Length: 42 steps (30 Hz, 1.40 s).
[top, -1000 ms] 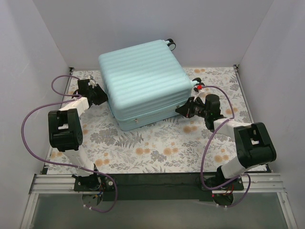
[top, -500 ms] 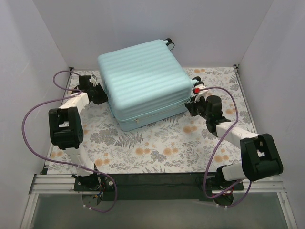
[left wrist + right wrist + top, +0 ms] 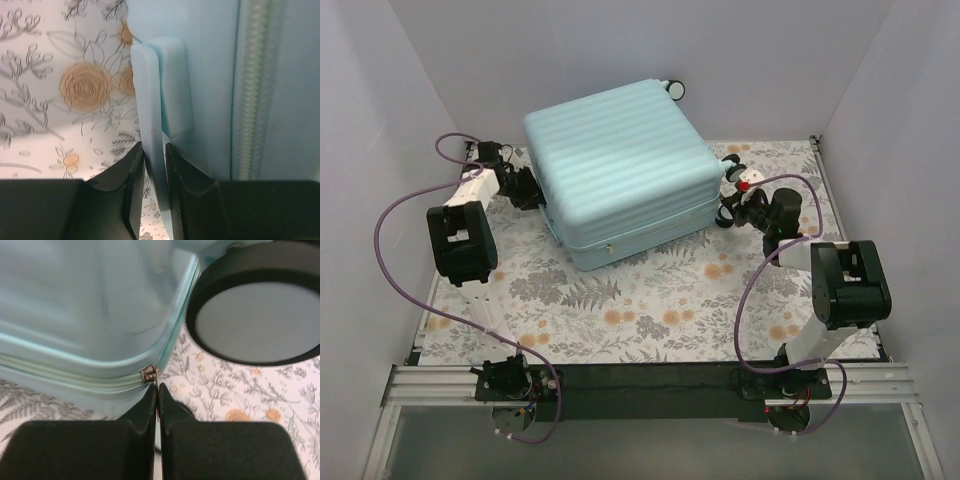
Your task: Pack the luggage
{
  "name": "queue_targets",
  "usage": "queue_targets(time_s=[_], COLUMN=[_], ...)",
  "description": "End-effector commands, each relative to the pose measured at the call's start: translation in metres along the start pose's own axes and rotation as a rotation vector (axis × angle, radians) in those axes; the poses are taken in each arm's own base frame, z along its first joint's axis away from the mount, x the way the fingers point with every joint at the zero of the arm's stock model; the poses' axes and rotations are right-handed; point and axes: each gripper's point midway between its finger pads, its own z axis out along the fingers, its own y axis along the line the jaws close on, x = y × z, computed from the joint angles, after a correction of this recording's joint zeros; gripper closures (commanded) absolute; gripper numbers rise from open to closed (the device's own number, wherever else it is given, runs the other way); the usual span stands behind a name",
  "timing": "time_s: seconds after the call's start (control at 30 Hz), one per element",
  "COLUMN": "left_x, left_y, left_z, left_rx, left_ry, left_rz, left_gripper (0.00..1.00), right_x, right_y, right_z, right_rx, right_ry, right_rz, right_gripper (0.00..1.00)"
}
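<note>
At left, the left gripper (image 3: 155, 150) has its fingers (image 3: 131, 170) drawn close on the pale side handle (image 3: 150, 100) of the luggage (image 3: 620, 170), the flat strap pinched between them just beside the shell's zip track (image 3: 248, 90). The mint hard-shell case lies flat and closed toward the back of the floral bench (image 3: 650, 300), between the two arms, its wheels toward the right and rear. At right, the right gripper (image 3: 158, 390) has its fingers (image 3: 145, 415) pressed fully together at the case's near right corner, below a black wheel (image 3: 257, 322), their tips meeting the small metal zip pull (image 3: 149, 374); a thin sliver between them suggests the tab is caught, though the grip itself is hidden.

The step in hand looks to be running the zip along the seam while the other arm steadies the case. To do it well, the left grip should hold the handle firm without dragging the case, and the right should pull along the line of the track, slowing round the corner so the thin tab does not slip free.
</note>
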Motion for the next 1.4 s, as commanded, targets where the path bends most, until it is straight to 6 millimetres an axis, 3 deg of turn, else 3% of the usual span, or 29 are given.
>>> queue_targets(time_s=[0.0,0.07,0.1,0.3,0.4,0.43,0.47,0.53,0.57,0.6,0.63,0.67,0.7,0.73,0.77,0.87,0.97,1.0,1.03,1.1,1.13,1.17,1.23,1.27,1.3,1.33,1.37], left_x=[-0.011,-0.012,-0.015,-0.042,-0.043,-0.041,-0.039,-0.037,-0.036,-0.036,-0.036,-0.036,-0.036,-0.037,-0.04,-0.051,-0.06,-0.061,-0.06,-0.058,-0.052,-0.049,-0.037,-0.032,-0.032,-0.018,-0.016], left_y=[0.083,0.086,0.085,0.09,0.084,0.083,0.08,0.075,0.074,0.073,0.069,0.067,0.066,0.058,0.055,0.04,0.016,0.009,-0.004,-0.026,-0.042,-0.053,-0.081,-0.09,-0.094,-0.114,-0.117], left_z=[0.029,0.04,0.043,0.062,0.069,0.071,0.072,0.074,0.074,0.075,0.075,0.074,0.074,0.072,0.071,0.067,0.064,0.065,0.067,0.069,0.072,0.074,0.076,0.077,0.072,0.077,0.078], left_rx=[-0.157,-0.133,-0.12,-0.089,-0.043,-0.036,-0.027,-0.004,0.001,0.007,0.025,0.031,0.034,0.049,0.059,0.084,0.148,0.163,0.185,0.242,0.271,0.298,0.374,0.397,0.413,0.439,0.44], left_ry=[0.009,0.03,0.03,0.022,0.019,0.024,0.03,0.032,0.032,0.033,0.033,0.036,0.035,0.03,0.018,-0.02,-0.047,-0.055,-0.058,-0.067,-0.06,-0.058,-0.046,-0.04,-0.048,-0.03,-0.029], left_rz=[0.063,0.077,0.084,0.1,0.132,0.14,0.151,0.187,0.193,0.208,0.222,0.23,0.239,0.262,0.274,0.302,0.373,0.398,0.436,0.523,0.562,0.589,0.646,0.668,0.699,0.743,0.753], left_gripper=[1.0,1.0,1.0,1.0,1.0,1.0,1.0,1.0,1.0,1.0,1.0,1.0,1.0,1.0,1.0,1.0,1.0,1.0,1.0,1.0,1.0,1.0,1.0,1.0,1.0,0.97,0.79], right_x=[-0.069,-0.066,-0.063,-0.063,-0.063,-0.05,-0.062,-0.048,-0.063,-0.062,-0.045,-0.046,-0.061,-0.044,-0.047,-0.046,-0.044,-0.061,-0.047,-0.056,-0.078,-0.065,-0.089,-0.075,-0.092,-0.093,-0.091], right_y=[-0.078,-0.074,-0.087,-0.117,-0.131,-0.128,-0.134,-0.134,-0.136,-0.136,-0.134,-0.13,-0.138,-0.143,-0.127,-0.122,-0.096,-0.087,-0.064,-0.039,-0.024,-0.001,0.029,0.046,0.055,0.064,0.077], right_z=[0.009,0.023,0.021,0.051,0.072,0.084,0.091,0.108,0.118,0.126,0.138,0.148,0.154,0.164,0.18,0.204,0.207,0.2,0.193,0.177,0.159,0.15,0.127,0.117,0.104,0.098,0.093], right_rx=[0.168,0.098,0.101,0.048,0.009,-0.027,-0.033,-0.061,-0.071,-0.077,-0.084,-0.098,-0.094,-0.083,-0.12,-0.143,-0.233,-0.261,-0.317,-0.382,-0.432,-0.473,-0.548,-0.572,-0.588,-0.603,-0.617], right_ry=[-0.216,-0.241,-0.246,-0.315,-0.37,-0.366,-0.395,-0.391,-0.426,-0.432,-0.418,-0.428,-0.462,-0.444,-0.449,-0.464,-0.463,-0.481,-0.458,-0.47,-0.506,-0.473,-0.505,-0.474,-0.506,-0.504,-0.493], right_rz=[-0.184,-0.154,-0.155,-0.149,-0.12,-0.087,-0.096,-0.031,-0.047,-0.033,-0.003,0.012,-0.006,0.025,0.04,0.048,0.057,0.051,0.067,0.056,0.014,0.051,0.016,0.049,0.011,0.015,0.032], right_gripper=[0.99,0.99,0.99,0.99,0.99,0.99,0.99,0.99,0.99,0.99,0.99,0.99,0.99,0.99,0.99,0.99,0.99,0.99,0.99,0.99,0.99,0.99,0.99,0.99,0.99,0.99,0.99])
